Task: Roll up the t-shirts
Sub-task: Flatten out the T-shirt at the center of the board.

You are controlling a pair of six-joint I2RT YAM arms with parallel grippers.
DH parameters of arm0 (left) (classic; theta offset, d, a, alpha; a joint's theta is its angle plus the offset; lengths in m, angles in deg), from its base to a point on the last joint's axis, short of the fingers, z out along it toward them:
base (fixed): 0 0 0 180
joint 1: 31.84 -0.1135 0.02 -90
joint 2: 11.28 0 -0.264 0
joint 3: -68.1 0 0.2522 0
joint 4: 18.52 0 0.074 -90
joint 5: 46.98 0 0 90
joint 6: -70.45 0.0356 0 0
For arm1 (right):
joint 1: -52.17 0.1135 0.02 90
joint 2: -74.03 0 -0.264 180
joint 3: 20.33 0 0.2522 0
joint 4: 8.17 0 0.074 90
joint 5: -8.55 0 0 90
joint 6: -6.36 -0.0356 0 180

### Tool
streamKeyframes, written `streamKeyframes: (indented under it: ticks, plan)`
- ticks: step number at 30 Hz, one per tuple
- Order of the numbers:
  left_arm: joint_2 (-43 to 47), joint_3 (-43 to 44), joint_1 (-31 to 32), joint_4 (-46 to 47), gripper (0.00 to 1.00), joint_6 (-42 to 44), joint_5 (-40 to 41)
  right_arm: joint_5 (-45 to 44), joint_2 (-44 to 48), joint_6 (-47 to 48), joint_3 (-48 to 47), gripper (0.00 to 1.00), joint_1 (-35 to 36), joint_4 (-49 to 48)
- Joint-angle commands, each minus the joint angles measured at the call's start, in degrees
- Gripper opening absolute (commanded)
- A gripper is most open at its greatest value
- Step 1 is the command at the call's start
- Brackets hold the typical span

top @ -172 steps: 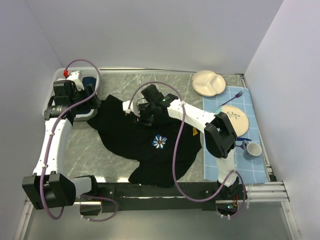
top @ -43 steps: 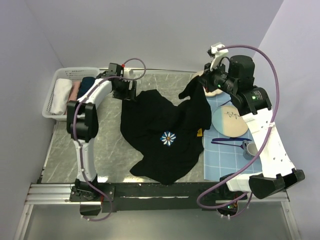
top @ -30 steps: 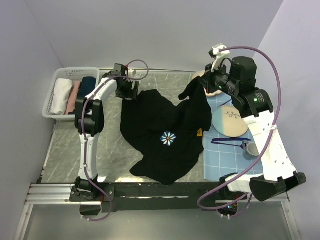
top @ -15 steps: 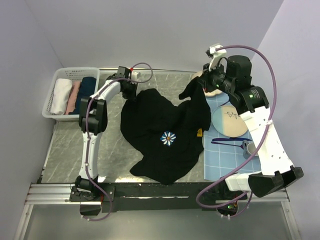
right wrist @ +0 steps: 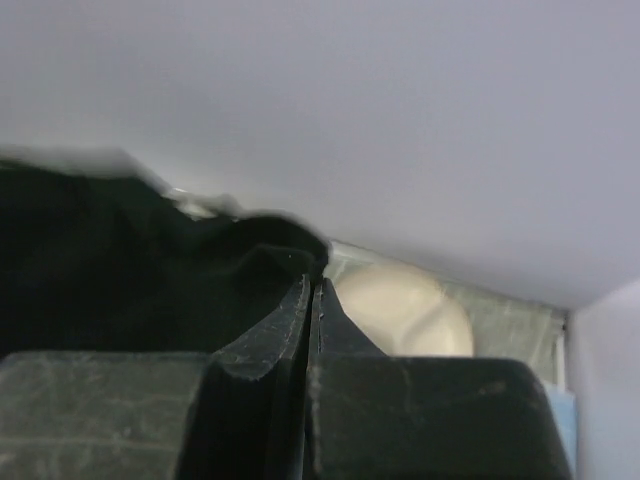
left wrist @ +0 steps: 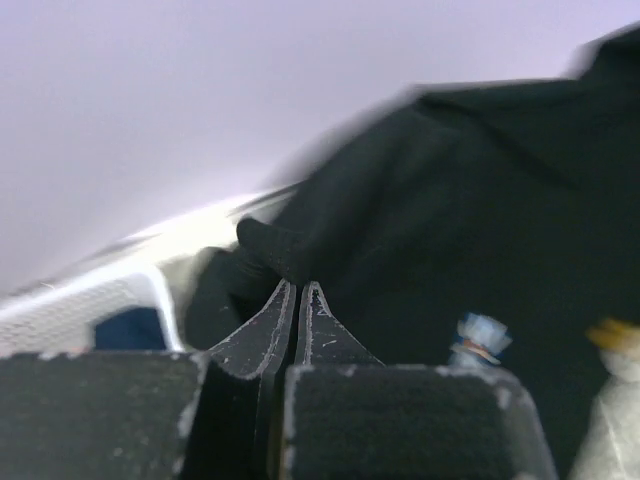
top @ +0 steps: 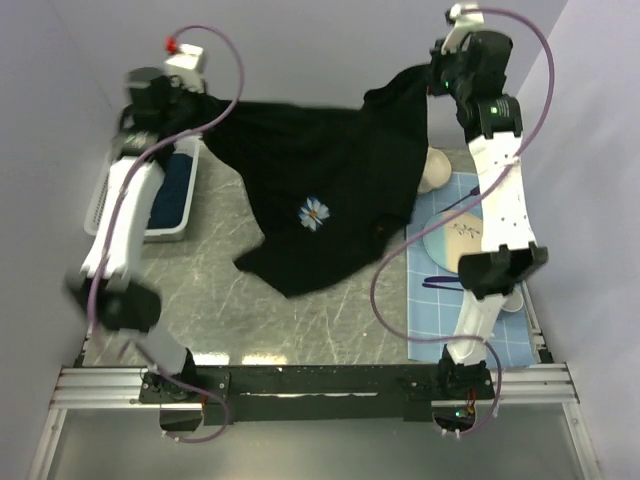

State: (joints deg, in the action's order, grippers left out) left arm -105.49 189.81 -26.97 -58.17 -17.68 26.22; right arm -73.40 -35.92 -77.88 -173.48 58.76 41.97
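Observation:
A black t-shirt (top: 330,170) with a white-and-blue flower print (top: 316,212) hangs stretched in the air between my two arms, its lower hem down near the table. My left gripper (top: 200,103) is shut on the shirt's upper left corner. In the left wrist view its jaws (left wrist: 298,287) pinch the black cloth (left wrist: 450,220). My right gripper (top: 432,72) is shut on the upper right corner. The right wrist view shows that gripper (right wrist: 312,282) nipping the cloth edge (right wrist: 120,260). A navy t-shirt (top: 170,190) lies in the basket (top: 100,205).
The white basket stands at the far left, seen also in the left wrist view (left wrist: 90,310). A cream divided plate (top: 435,170) sits behind the shirt. A light-blue gridded mat (top: 425,310) on the right carries a round plate (top: 460,235) and a purple fork (top: 450,283).
The left gripper has shut on the shirt's left corner. Both arms have swung up and back, lifting the black t-shirt off the table and spreading it.

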Motion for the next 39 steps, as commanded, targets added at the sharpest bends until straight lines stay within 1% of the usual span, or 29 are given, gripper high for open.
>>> streamKeyframes:
  ticks: [1, 2, 3, 4, 5, 6, 7, 8, 10, 11, 12, 13, 14, 17, 18, 19, 20, 22, 23, 26, 27, 28, 29, 31, 32, 33, 36, 38, 39]
  plan:
    - [14.3, -14.5, 0.9, -4.7, 0.01, 5.2, -2.6, 3.3, 20.4, -1.2, 21.0, 0.00, 1.4, -9.1]
    - [19.4, -17.5, 0.9, -5.7, 0.01, 5.2, -2.2, 3.8, 22.7, -1.6, 25.2, 0.00, 1.7, -9.4]
    - [21.7, -20.3, 1.0, -6.8, 0.01, 5.0, -1.8, 4.6, 24.9, -1.8, 32.2, 0.00, 2.3, -9.4]
    - [23.7, -25.1, 0.9, -9.7, 0.01, 3.5, -1.2, 6.0, 28.2, -1.5, 35.6, 0.00, 2.4, -8.8]
    - [26.5, -27.1, 0.9, -11.4, 0.01, 2.8, -0.8, 7.7, 29.8, -0.7, 38.6, 0.00, 2.7, -8.2]
    - [27.5, -28.7, 1.0, -13.7, 0.01, 3.0, -1.7, 8.0, 31.1, -0.6, 43.7, 0.00, 3.2, -7.7]
    - [28.2, -31.6, 0.9, -15.8, 0.02, 3.4, -3.1, 8.8, 33.3, -0.7, 46.2, 0.00, 3.2, -6.9]
    - [28.4, -32.8, 1.1, -20.1, 0.10, 3.8, -5.1, 10.4, 34.1, 0.0, 48.2, 0.00, 3.2, -6.2]
    - [26.9, -33.8, 1.1, -24.4, 0.15, 2.8, -8.9, 10.4, 34.9, 0.8, 52.7, 0.00, 3.5, -4.1]
    - [24.4, -34.2, 1.1, -28.6, 0.32, 1.9, -9.9, 10.4, 34.7, 1.6, 54.0, 0.00, 3.4, -3.1]
    - [22.9, -34.5, 1.1, -30.8, 0.39, 0.7, -11.7, 10.4, 34.5, 2.3, 54.7, 0.00, 3.3, -2.0]
    - [21.2, -34.6, 1.2, -33.8, 0.52, 0.7, -12.7, 9.7, 33.8, 2.9, 55.7, 0.00, 3.4, -1.0]
    - [19.0, -34.8, 1.1, -34.9, 0.53, 0.7, -14.2, 9.0, 33.6, 3.6, 57.3, 0.00, 3.3, -0.7]
    - [19.3, -32.5, 1.1, -32.5, 0.61, 0.8, -11.7, 7.6, 33.5, 5.1, 60.5, 0.00, 3.4, -1.0]
    - [19.4, -30.4, 1.0, -28.7, 0.65, -0.1, -10.2, 6.0, 33.7, 5.1, 61.2, 0.00, 3.3, -1.3]
    - [19.1, -29.5, 1.1, -27.1, 0.74, -0.4, -6.6, 5.5, 34.1, 5.1, 62.0, 0.00, 3.3, -2.1]
    - [17.3, -28.4, 1.1, -25.5, 0.76, -0.5, -5.2, 5.1, 34.3, 5.4, 62.9, 0.00, 3.3, -2.2]
    - [14.0, -24.6, 1.2, -23.6, 0.77, -0.5, -2.5, 5.2, 34.5, 5.4, 63.6, 0.00, 3.3, -2.4]
    - [9.7, -23.3, 1.1, -23.4, 0.77, -0.8, -0.7, 5.5, 34.6, 5.0, 64.2, 0.00, 3.3, -2.5]
    - [0.9, -18.4, 1.1, -23.2, 0.74, -1.5, 0.9, 6.9, 34.5, 3.6, 64.2, 0.00, 3.3, -3.2]
    - [-1.0, -16.8, 1.2, -22.0, 0.74, -4.6, 1.8, 7.1, 34.3, 3.2, 64.2, 0.00, 3.3, -3.4]
    - [-2.8, -16.3, 1.1, -20.4, 0.75, -5.6, 2.2, 7.1, 33.9, 2.9, 64.2, 0.00, 3.3, -3.9]
    - [-6.2, -15.7, 1.2, -16.5, 0.75, -6.4, 3.0, 7.4, 33.8, 2.5, 63.7, 0.00, 3.3, -4.1]
    - [-10.4, -11.4, 1.1, -14.5, 0.75, -9.1, 7.2, 7.9, 32.5, 2.3, 62.8, 0.00, 3.3, -3.8]
    - [-15.2, -9.2, 1.1, -14.5, 0.75, -9.8, 8.1, 8.4, 32.2, 2.3, 61.9, 0.00, 3.2, -3.5]
    - [-17.6, -4.0, 1.1, -15.2, 0.75, -10.0, 9.8, 8.6, 31.7, 2.4, 61.4, 0.00, 3.3, -3.2]
    - [-23.5, 0.1, 1.0, -13.3, 0.75, -9.7, 12.4, 9.0, 30.4, 2.4, 60.2, 0.00, 3.3, -2.8]
    - [-27.1, 2.1, 0.9, -13.0, 0.75, -9.7, 11.7, 9.0, 29.7, 2.2, 59.9, 0.00, 3.3, -3.0]
    - [-28.6, 4.7, 0.7, -13.7, 0.74, -10.1, 11.4, 9.3, 29.4, 2.1, 59.8, 0.00, 3.3, -3.0]
